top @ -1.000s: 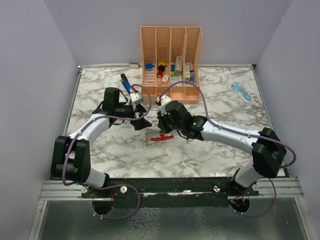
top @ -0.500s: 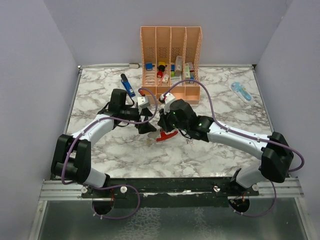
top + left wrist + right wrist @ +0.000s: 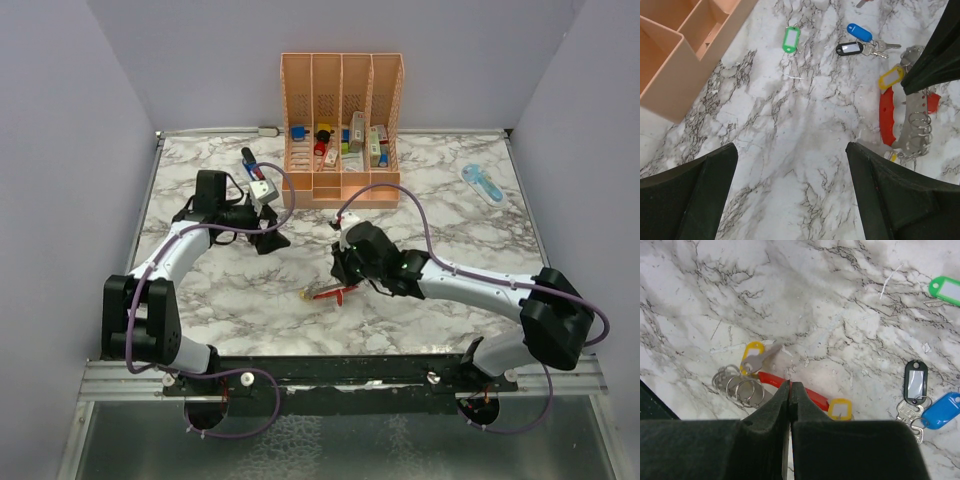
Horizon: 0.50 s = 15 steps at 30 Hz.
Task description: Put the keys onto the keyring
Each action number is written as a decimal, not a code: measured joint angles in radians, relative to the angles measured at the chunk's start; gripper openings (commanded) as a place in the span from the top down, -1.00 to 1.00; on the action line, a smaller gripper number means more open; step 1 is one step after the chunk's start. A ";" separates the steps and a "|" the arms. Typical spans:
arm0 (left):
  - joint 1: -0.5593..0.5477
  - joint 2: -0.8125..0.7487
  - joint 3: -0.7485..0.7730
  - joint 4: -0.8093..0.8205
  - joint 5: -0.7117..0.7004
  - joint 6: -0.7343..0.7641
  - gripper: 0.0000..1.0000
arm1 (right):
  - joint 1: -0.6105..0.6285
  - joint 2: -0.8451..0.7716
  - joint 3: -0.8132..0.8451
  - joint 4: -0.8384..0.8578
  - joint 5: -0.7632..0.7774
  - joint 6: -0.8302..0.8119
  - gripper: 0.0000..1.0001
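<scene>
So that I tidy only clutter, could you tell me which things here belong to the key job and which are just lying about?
Job: red keyring, green-tagged key, blue-tagged key, black-tagged key, yellow-tagged key.
Lying about: peach organizer, blue pen-like tool, light-blue object.

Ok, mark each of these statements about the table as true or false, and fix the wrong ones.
1. The left gripper is open. True.
2. The green key lies inside the peach organizer. False: it lies on the marble table, outside the organizer.
3. The right gripper has its jaws spread wide. False: they are shut, with the tips right over the red keyring.
4. The blue key and the black key lie side by side. True.
</scene>
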<state>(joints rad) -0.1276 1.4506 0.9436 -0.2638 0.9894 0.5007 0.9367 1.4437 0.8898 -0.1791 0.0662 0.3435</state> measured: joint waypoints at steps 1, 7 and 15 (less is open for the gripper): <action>0.005 -0.004 0.004 -0.010 -0.011 0.010 -0.86 | 0.000 -0.004 -0.014 0.006 0.000 0.008 0.97; 0.018 -0.026 0.002 -0.060 -0.073 0.052 -0.84 | 0.000 -0.016 -0.031 0.021 -0.001 0.031 0.61; 0.042 -0.026 -0.019 -0.013 -0.152 0.010 -0.84 | 0.001 -0.035 -0.061 -0.013 -0.016 0.065 0.38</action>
<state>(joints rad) -0.0856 1.4250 0.9241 -0.2768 0.8375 0.5102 0.9379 1.4090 0.8284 -0.1917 0.0505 0.4084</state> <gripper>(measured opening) 0.924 0.276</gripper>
